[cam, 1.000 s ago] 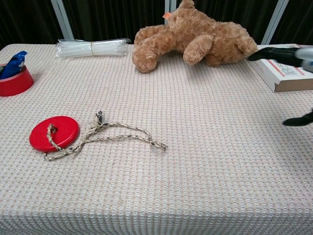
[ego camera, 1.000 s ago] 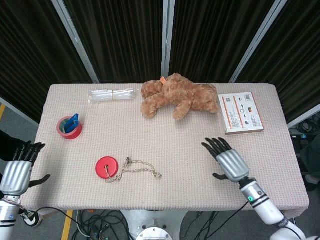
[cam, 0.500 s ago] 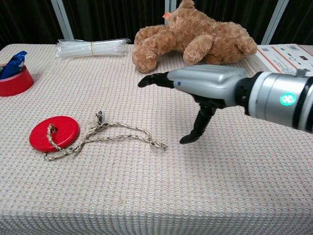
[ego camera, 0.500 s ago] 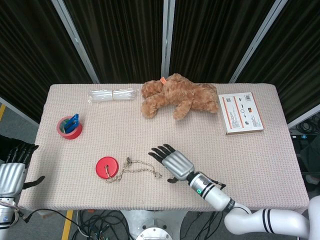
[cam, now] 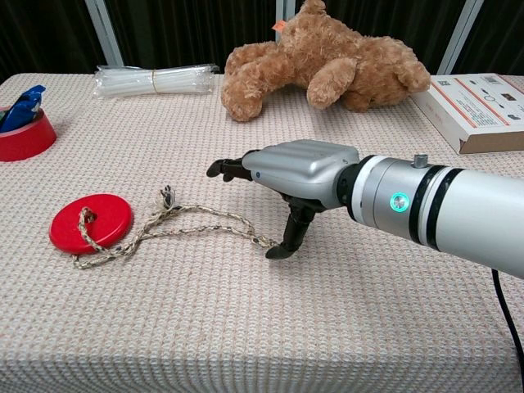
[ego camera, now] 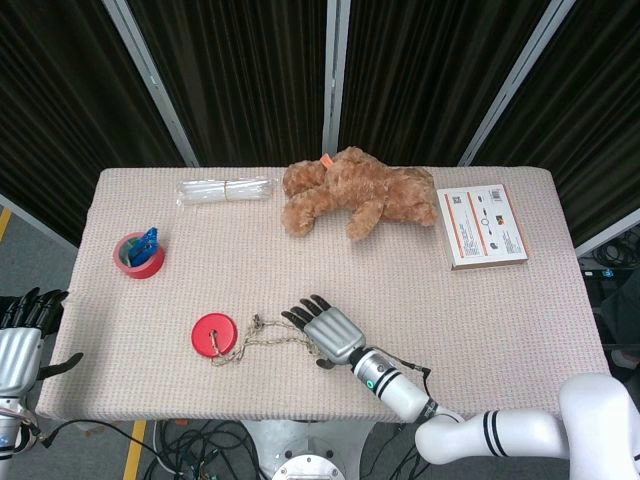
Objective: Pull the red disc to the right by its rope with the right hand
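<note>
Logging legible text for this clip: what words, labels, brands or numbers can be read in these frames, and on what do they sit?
None can be read.
White box: orange strip, small icons and a code-like square on the lid, all too small to read.
Teddy bear: small orange tag, with no print that can be made out.
Blue wrapper in the red tape roll: no readable print.

The bench [ego camera: 420,290] wears a beige woven cloth. Lying on it: a red disc [ego camera: 213,333] left of the right hand's fingers [ego camera: 300,314], its rope [ego camera: 280,335] running up to them; a teddy bear [ego camera: 358,192] beyond the fingers; a bundle of clear sticks [ego camera: 225,190] and a red tape roll [ego camera: 138,254] further left; a white box [ego camera: 482,225] off to their right.
</note>
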